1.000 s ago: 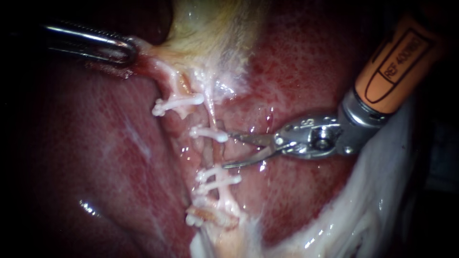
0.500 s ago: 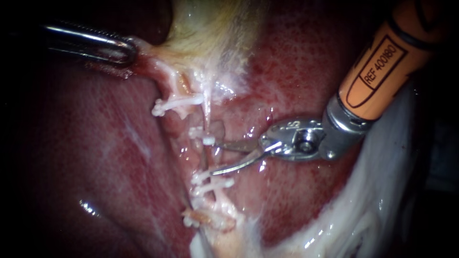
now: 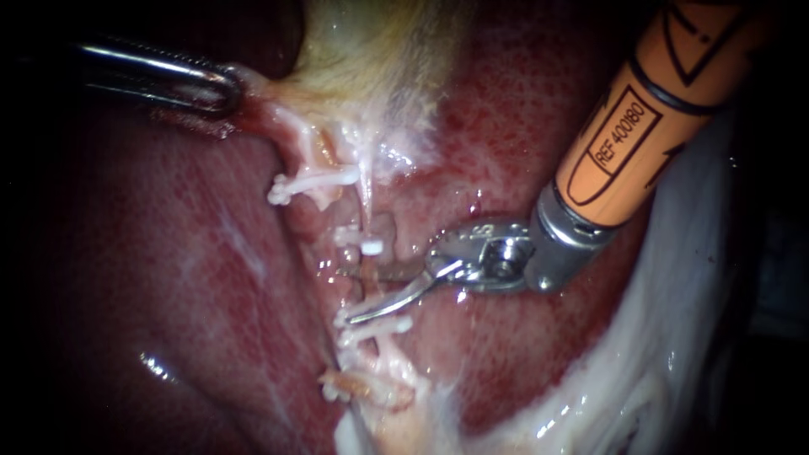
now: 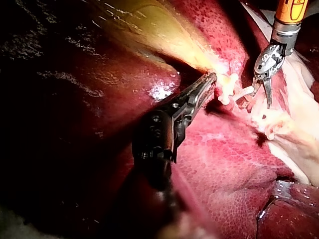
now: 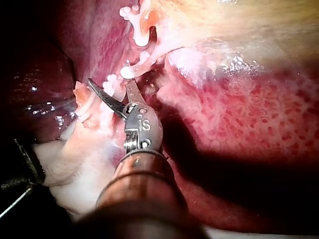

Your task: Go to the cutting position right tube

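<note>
Holding gallbladder [image 3: 371,50] taut: left instrument [image 3: 226,88], jaws clamped on its neck, up-left of right tube [image 3: 368,282], stretching it. At tube, right instrument [image 3: 350,295], jaws apart, straddling it between clips [image 3: 368,247], likely sparing clips from cut.

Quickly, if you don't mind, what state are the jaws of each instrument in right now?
Left instrument: shut on the gallbladder.
Right instrument: open, blades either side of the tube.
</note>
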You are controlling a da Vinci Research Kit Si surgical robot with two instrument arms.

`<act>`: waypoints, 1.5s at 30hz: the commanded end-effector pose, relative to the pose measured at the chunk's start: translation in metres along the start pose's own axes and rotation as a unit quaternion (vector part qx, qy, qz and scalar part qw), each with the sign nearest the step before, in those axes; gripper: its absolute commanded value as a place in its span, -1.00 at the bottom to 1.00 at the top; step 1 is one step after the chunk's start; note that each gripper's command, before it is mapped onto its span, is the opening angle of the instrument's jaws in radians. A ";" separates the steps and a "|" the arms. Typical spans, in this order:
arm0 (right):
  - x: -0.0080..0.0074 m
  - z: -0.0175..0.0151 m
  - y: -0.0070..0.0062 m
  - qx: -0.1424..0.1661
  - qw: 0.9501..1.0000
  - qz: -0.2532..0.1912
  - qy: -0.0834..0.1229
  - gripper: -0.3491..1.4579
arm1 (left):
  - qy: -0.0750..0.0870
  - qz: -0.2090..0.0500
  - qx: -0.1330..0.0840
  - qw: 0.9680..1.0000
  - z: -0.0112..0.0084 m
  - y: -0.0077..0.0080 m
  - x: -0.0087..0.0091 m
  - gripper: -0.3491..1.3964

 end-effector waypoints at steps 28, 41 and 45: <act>0.0023 0.0030 0.0013 0.066 0.996 -0.007 0.053 0.80 | 0.000 0.000 0.001 1.000 0.0002 0.0000 0.0001 -1.00; 0.0035 0.0033 -0.0013 0.078 0.995 -0.006 0.060 0.80 | 0.000 0.000 0.000 1.000 0.0001 0.0000 0.0000 -1.00; 0.0035 0.0033 -0.0013 0.078 0.995 -0.006 0.060 0.80 | 0.000 0.000 0.000 1.000 0.0001 0.0000 0.0000 -1.00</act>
